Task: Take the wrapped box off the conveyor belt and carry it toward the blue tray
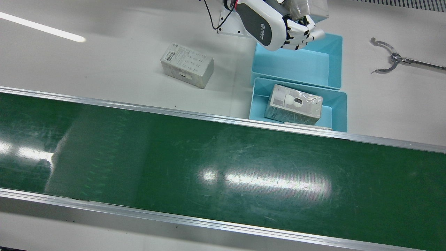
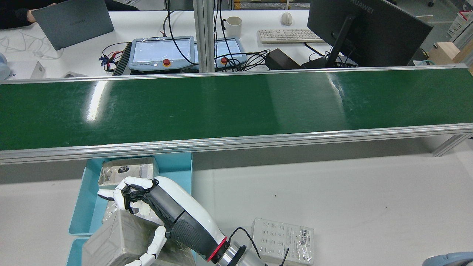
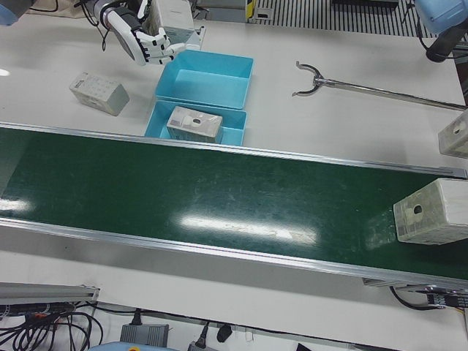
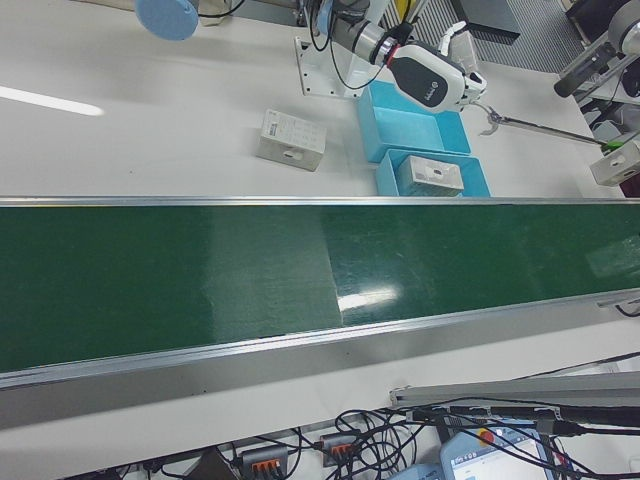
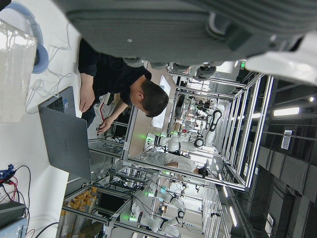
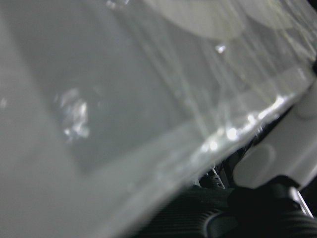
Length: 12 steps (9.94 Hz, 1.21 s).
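My right hand [image 1: 278,28] is shut on a wrapped box [image 1: 308,8] and holds it in the air over the robot-side edge of the far blue tray [image 1: 334,62]. In the rear view the right hand [image 2: 147,199] grips the box [image 2: 118,236] from the side. The right hand view is filled by the box's plastic wrap [image 6: 124,99]. A second blue tray [image 1: 339,108] next to the green belt [image 1: 209,167] holds another wrapped box [image 1: 292,104]. My left arm [image 3: 437,25] shows at the top right of the left-front view; its fingers are unclear.
A wrapped box [image 3: 431,212] rides on the belt at its far end on the left-arm side. Another box [image 1: 187,65] lies on the white table beside the trays. A metal grabber tool [image 1: 393,59] lies past the trays. A box [image 3: 457,135] sits at that view's right edge.
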### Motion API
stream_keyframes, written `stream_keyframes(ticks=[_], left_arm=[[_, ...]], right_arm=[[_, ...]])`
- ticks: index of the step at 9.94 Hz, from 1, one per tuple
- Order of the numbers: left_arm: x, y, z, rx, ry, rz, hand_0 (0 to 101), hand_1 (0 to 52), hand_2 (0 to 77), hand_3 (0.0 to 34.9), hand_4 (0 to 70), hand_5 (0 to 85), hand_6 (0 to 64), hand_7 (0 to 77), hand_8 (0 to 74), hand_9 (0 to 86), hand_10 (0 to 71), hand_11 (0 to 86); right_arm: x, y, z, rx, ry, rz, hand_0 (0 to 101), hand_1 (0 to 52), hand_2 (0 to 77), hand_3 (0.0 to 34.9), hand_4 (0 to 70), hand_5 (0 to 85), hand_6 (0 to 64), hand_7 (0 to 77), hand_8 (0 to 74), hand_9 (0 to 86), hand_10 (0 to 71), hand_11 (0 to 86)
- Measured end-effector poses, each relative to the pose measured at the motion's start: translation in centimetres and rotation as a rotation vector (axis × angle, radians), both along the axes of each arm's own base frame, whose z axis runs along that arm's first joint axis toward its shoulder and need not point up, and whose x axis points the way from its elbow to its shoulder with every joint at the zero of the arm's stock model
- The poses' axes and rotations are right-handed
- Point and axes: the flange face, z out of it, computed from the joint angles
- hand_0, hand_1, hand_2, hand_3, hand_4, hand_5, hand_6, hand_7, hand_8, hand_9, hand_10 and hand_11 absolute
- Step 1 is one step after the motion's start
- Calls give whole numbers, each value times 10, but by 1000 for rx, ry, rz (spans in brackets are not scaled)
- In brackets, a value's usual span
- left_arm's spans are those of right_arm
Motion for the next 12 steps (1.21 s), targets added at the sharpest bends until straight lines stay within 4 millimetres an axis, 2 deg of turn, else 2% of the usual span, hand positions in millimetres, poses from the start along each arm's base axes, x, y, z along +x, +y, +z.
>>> stream_keyframes(ticks=[1, 2, 3, 4, 5, 6, 7, 8, 9, 10, 11, 12], left_arm=[[0, 0, 0, 0, 0, 0, 0, 0, 5, 0, 0, 11, 0, 0, 0, 0, 0, 0], [0, 0, 0, 0, 0, 0, 0, 0, 5, 0, 0, 11, 0, 0, 0, 0, 0, 0], [0, 0, 0, 0, 0, 0, 0, 0, 5, 0, 0, 11, 0, 0, 0, 0, 0, 0], [0, 0, 0, 0, 0, 0, 0, 0, 5, 0, 0, 11, 0, 0, 0, 0, 5, 0], [0, 0, 0, 0, 0, 0, 0, 0, 5, 0, 0, 11, 0, 0, 0, 0, 5, 0], [0, 0, 0, 0, 0, 0, 0, 0, 5, 0, 0, 11, 0, 0, 0, 0, 5, 0], [0, 0, 0, 0, 0, 0, 0, 0, 5, 0, 0, 11, 0, 0, 0, 0, 5, 0], [0, 0, 0, 0, 0, 0, 0, 0, 5, 0, 0, 11, 0, 0, 0, 0, 0, 0], [0, 0, 0, 0, 0, 0, 0, 0, 11, 0, 0, 11, 0, 0, 0, 0, 0, 0], [0, 0, 0, 0, 0, 0, 0, 0, 5, 0, 0, 11, 0, 0, 0, 0, 0, 0], [0, 0, 0, 0, 0, 0, 0, 0, 5, 0, 0, 11, 0, 0, 0, 0, 5, 0], [0, 0, 0, 0, 0, 0, 0, 0, 5, 0, 0, 5, 0, 0, 0, 0, 5, 0]], right_arm=[[-2, 4, 0, 0, -6, -8, 469, 0, 311, 0, 229, 693, 425, 654, 513, 82, 284, 442], [-2, 7, -1, 0, -11, -13, 465, 5, 278, 0, 235, 649, 355, 567, 436, 44, 175, 355], [-2, 8, -2, 1, -15, -17, 465, 5, 278, 0, 235, 649, 355, 567, 436, 44, 175, 355], [-1, 9, -3, 1, -18, -19, 451, 180, 87, 40, 44, 480, 235, 436, 104, 16, 0, 22], [-1, 9, -3, 1, -21, -20, 447, 180, 87, 91, 44, 480, 164, 398, 0, 11, 0, 22], [-1, 10, -3, 1, -21, -20, 447, 120, 147, 91, 27, 338, 164, 398, 0, 11, 0, 16], [0, 10, -3, 1, -22, -21, 447, 120, 147, 91, 27, 338, 164, 398, 0, 11, 0, 16], [1, 10, -3, 1, -23, -21, 450, 131, 44, 173, 38, 87, 0, 191, 0, 11, 0, 16], [1, 10, -1, 0, -22, -22, 451, 104, 125, 210, 38, 27, 0, 16, 0, 11, 0, 16], [2, 9, 3, -3, -19, -28, 451, 104, 125, 210, 38, 27, 0, 16, 0, 11, 0, 16], [6, 0, 11, -7, -9, -24, 452, 104, 114, 193, 38, 16, 5, 0, 0, 11, 0, 11], [17, -21, 24, -5, 18, -1, 453, 104, 114, 186, 38, 16, 5, 0, 0, 11, 0, 11]])
